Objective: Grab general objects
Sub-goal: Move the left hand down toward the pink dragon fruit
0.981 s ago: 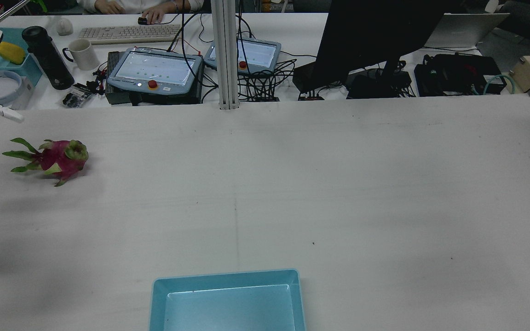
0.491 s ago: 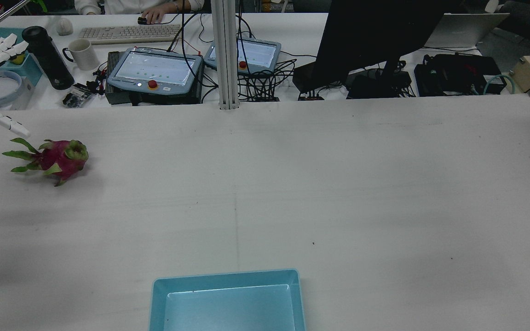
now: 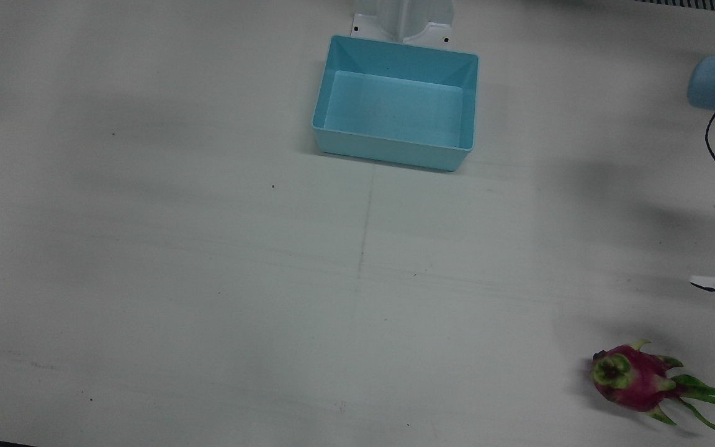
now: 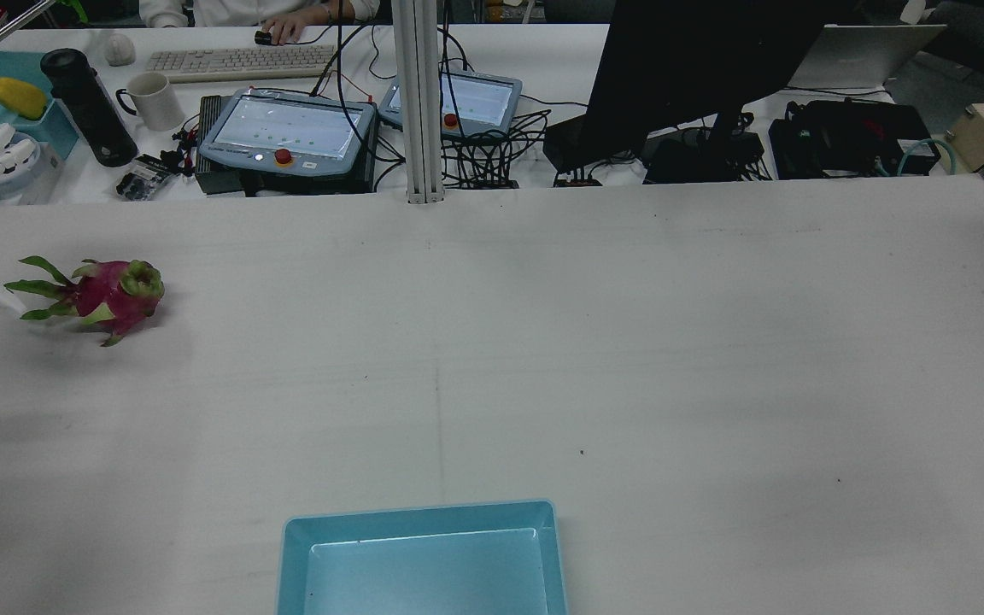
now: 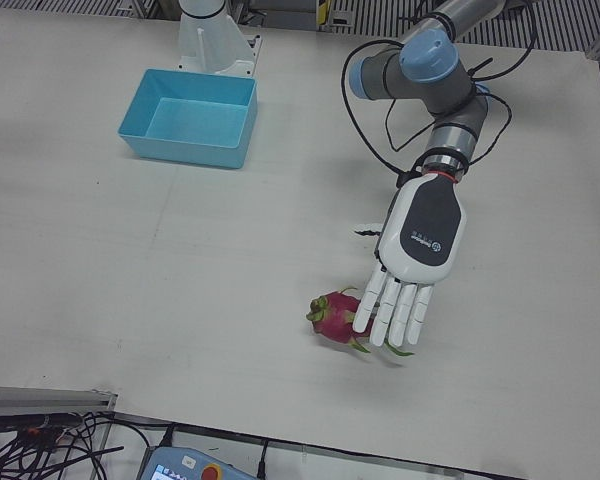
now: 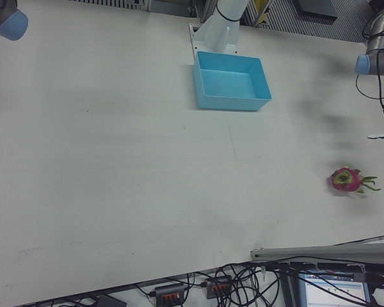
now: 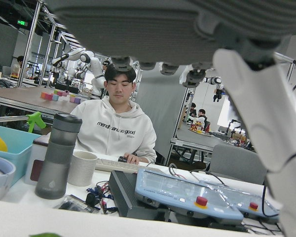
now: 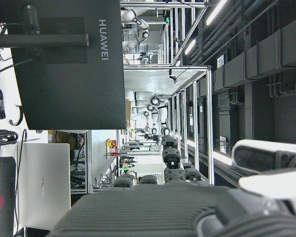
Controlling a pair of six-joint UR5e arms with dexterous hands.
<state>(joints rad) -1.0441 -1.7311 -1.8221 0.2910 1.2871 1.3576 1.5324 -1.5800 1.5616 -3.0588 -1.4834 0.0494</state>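
On the white table (image 5: 130, 260), a dragon fruit (image 5: 332, 318) is seen at about 5 o'clock from the blue bin (image 5: 190, 117). The left hand (image 5: 417, 250) is held above it, fingers (image 5: 390, 312) extended and slightly spread, overlapping its leafy end; contact cannot be told. The right hand's fingers are open.

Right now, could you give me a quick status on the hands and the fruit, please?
Left hand open above the dragon fruit, not gripping. Right hand off the table views, fingers apart. Blue bin holds nothing. Path unobstructed.
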